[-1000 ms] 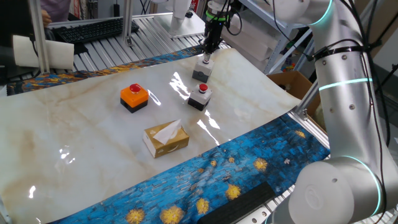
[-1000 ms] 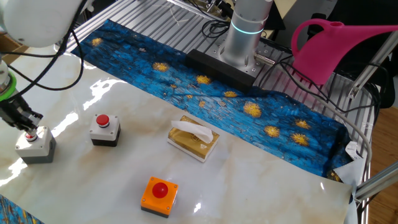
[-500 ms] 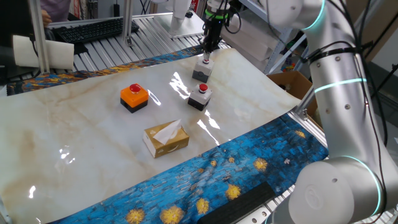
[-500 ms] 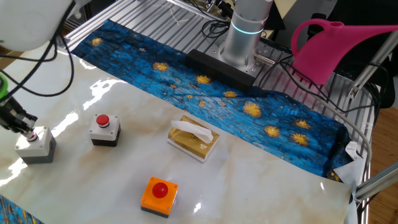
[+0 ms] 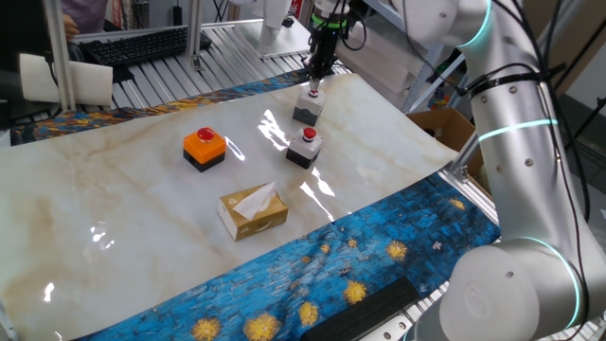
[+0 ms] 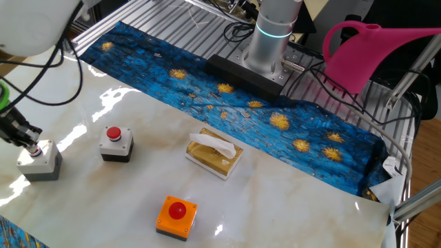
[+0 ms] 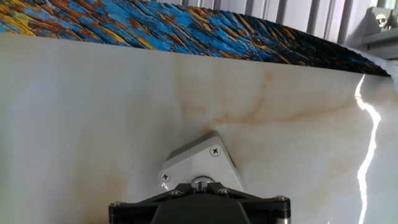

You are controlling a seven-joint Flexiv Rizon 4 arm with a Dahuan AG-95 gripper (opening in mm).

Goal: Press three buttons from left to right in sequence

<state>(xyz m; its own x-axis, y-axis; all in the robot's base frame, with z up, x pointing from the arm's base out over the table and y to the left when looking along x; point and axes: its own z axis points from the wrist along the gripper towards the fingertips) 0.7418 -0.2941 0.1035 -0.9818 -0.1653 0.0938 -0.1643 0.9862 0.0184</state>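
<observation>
Under gripper point(image 5: 317, 76), grey-white button point(image 5: 308, 107)

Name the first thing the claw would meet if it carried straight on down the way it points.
Probably the red cap of the far grey-white button. The shut claw points straight down right over it; whether they touch is unclear.

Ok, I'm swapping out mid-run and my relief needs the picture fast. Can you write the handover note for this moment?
Gripper: jaws shut, pointing down, right over the red cap of the far grey-white box button; contact can't be confirmed.
Middle grey-white box button with red cap: beside it, free.
Orange-topped box button on black base: nearest the table edge in the other fixed view, free.
Tan tissue box: not part of the job.
Done: cannot tell which presses have happened.
Left: confirm the sequence before continuing.
</observation>
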